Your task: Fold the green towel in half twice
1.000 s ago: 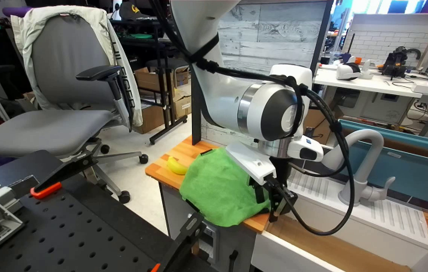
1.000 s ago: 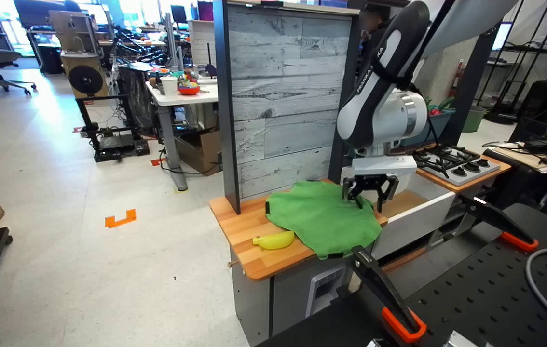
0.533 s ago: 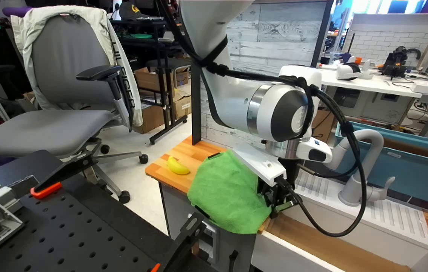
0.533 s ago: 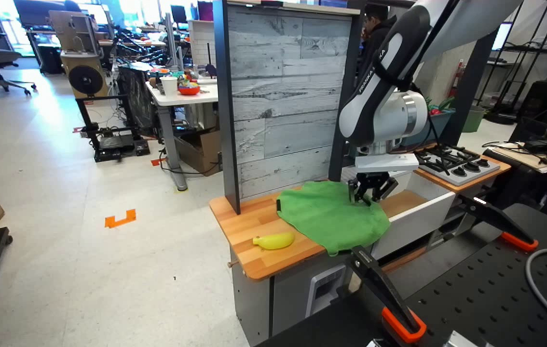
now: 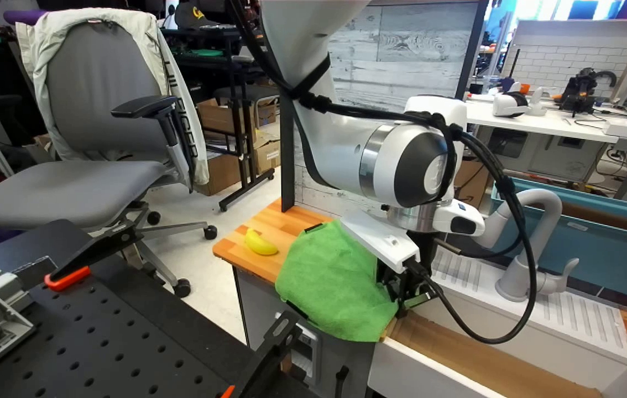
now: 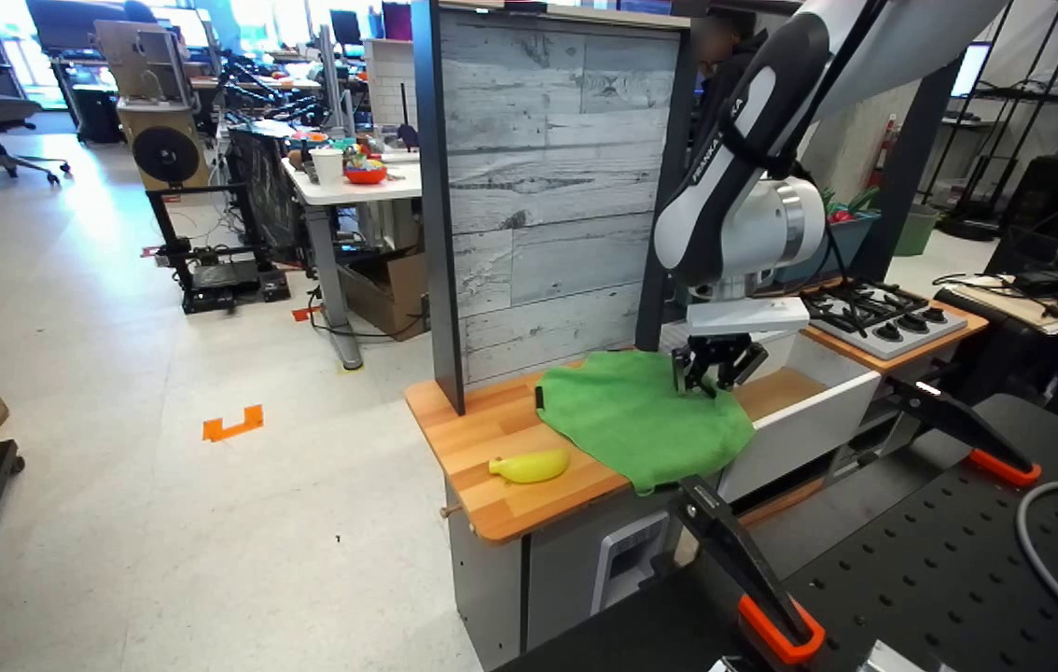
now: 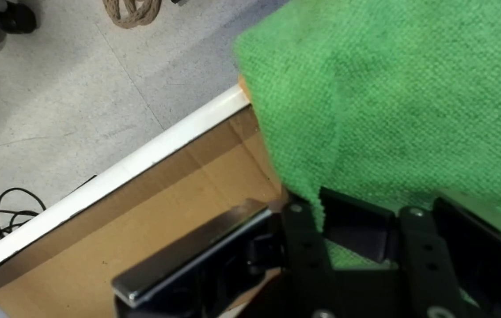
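Note:
The green towel (image 6: 636,420) lies spread and slightly rumpled at the right end of the wooden counter. Its front part hangs over the counter's front edge in an exterior view (image 5: 333,287). My gripper (image 6: 706,387) is down at the towel's sink-side edge, pointing downward. In the wrist view a thin strip of the green towel (image 7: 409,101) runs in between the jaws, and the gripper (image 7: 319,212) is shut on it. The rest of the cloth spreads away flat from there. In an exterior view the fingertips are partly hidden behind the gripper body and cable.
A yellow banana (image 6: 529,466) lies on the wooden counter (image 6: 482,425) beside the towel. A sink basin (image 6: 795,420) adjoins the gripper side. A grey plank panel (image 6: 557,187) rises behind. A black clamp (image 6: 744,551) stands near the front edge. A faucet (image 5: 534,243) is farther along.
Since one second ago my gripper has shut and shifted toward the sink. The towel slid the same way, baring more wood near the banana. Over the last half second almost nothing has moved.

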You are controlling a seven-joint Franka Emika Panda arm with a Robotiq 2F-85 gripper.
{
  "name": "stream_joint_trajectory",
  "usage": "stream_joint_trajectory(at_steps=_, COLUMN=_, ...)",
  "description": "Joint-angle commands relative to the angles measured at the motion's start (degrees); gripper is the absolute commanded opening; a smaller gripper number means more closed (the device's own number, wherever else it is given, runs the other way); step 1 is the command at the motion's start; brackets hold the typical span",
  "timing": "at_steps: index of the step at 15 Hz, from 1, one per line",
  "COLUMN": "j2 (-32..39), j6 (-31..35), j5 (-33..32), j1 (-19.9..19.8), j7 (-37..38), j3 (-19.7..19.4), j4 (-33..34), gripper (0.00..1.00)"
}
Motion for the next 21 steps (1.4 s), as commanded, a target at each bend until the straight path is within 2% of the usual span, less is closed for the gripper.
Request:
stream_joint_trajectory(at_steps=1, j2=-2.9, j6=7.4, j5=0.4, j1=2.5, j7=-0.3, j3=-0.4, j4=-6.3, gripper=0.02)
stream_joint_trajectory(at_steps=7, j2=-9.2, j6=23.4, j5=1.1, j1=6.4, j7=0.1, j3=-2.7, j4=-20.5, gripper=0.02)
stream_joint_trajectory(at_steps=9, j2=-10.7, j6=26.1, j5=1.6, j1=7.2, j7=-0.2, j3=-3.0, j4=-23.0, gripper=0.02)
stream_joint_trajectory(at_steps=17, j2=-19.4, j6=21.6, j5=2.1, j1=9.1, j7=-0.9, j3=-0.9, j4=-26.8, gripper=0.02)
stream_joint_trajectory(at_steps=21, j2=-21.0, j6=18.0, j5=1.9, j1=10.5, j7=-0.3, j3=0.4, j4=-24.9, gripper=0.02)
